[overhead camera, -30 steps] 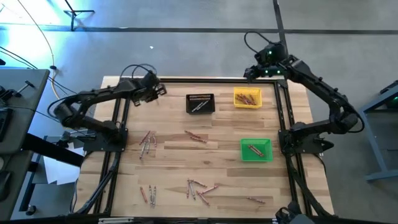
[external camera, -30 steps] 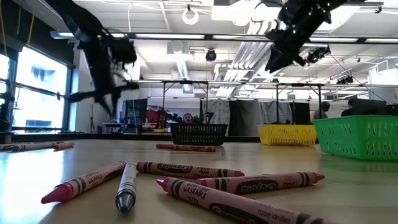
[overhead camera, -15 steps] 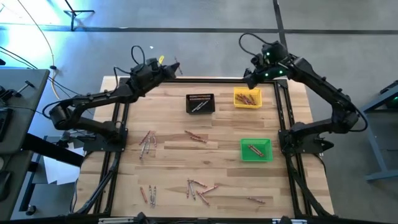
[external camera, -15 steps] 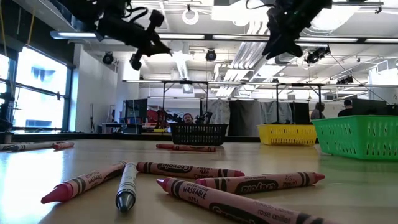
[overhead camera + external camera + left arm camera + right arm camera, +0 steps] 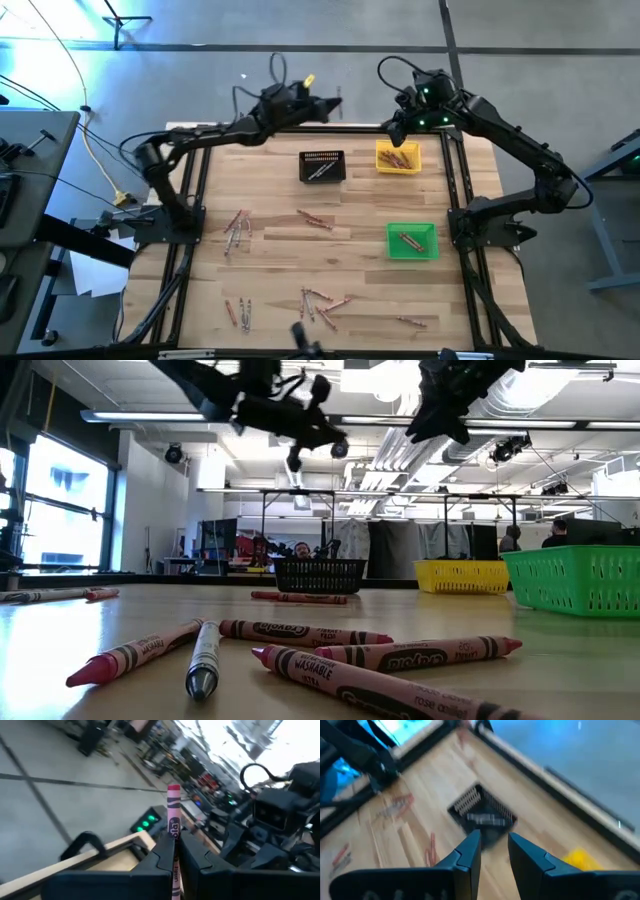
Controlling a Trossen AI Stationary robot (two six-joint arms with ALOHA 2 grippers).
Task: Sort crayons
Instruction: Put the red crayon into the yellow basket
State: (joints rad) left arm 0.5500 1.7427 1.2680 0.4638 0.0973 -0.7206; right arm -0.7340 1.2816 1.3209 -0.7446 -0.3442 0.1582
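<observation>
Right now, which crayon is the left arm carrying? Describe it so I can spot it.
Find the black bin at the table's far edge; the left gripper hangs just beyond it. The pink crayon is pinched upright between its fingers, the only crayon off the table.
</observation>
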